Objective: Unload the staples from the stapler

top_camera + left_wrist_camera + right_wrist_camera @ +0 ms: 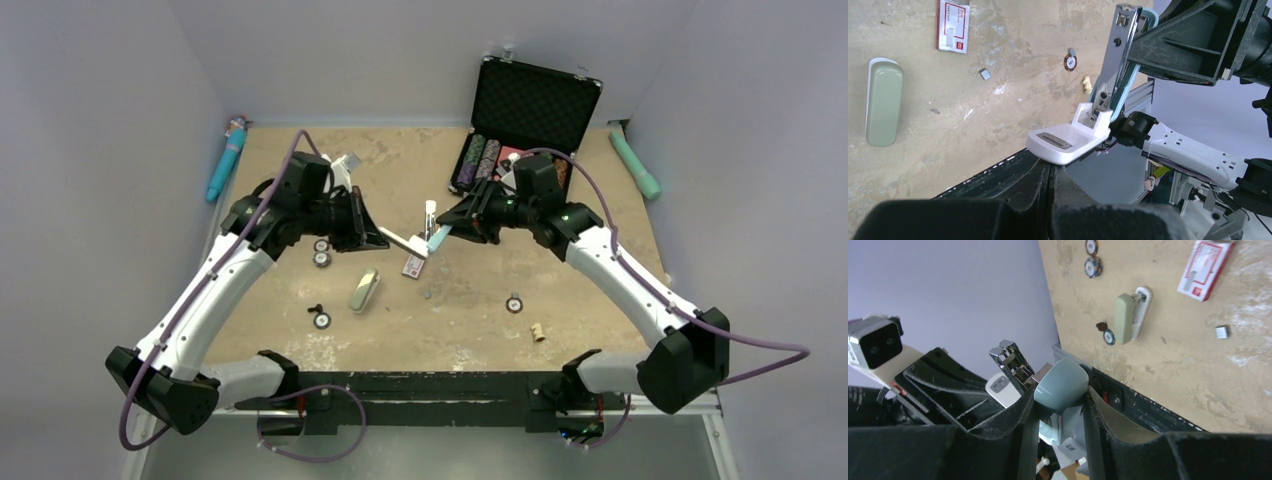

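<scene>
Beige stub [538, 330] and scattered chips [321, 320] are seen nearest, low in the top view on the table [600, 290]; a second, pale green stapler [365, 290] is laid just above them, left of centre; roughly level with it, near the centre, the staples [984, 74] are found as a tiny silvery strip lying loose on the table, just below the red-and-white box [413, 265] and apart from it.

Above the box, at mid-frame, the stapler [403, 241] is held off the table, hinged wide open; its white base [1068, 142] is clenched at one edge by the left claw [1049, 169], and its teal cover [1064, 382] is gripped by the right claw [1060, 396], with the metal magazine [1120, 45] standing up between them; whether any more staples sit in the magazine cannot be told.

Furthest, at upper right, an open black case [535, 105] is propped.

Risk is judged to lie in the thin hold on the base; were the claws drawn apart unevenly, the base could be twisted out and the stapler dropped onto the loose strip, which could then be knocked among the chips; the hinge could also be overstrained.
</scene>
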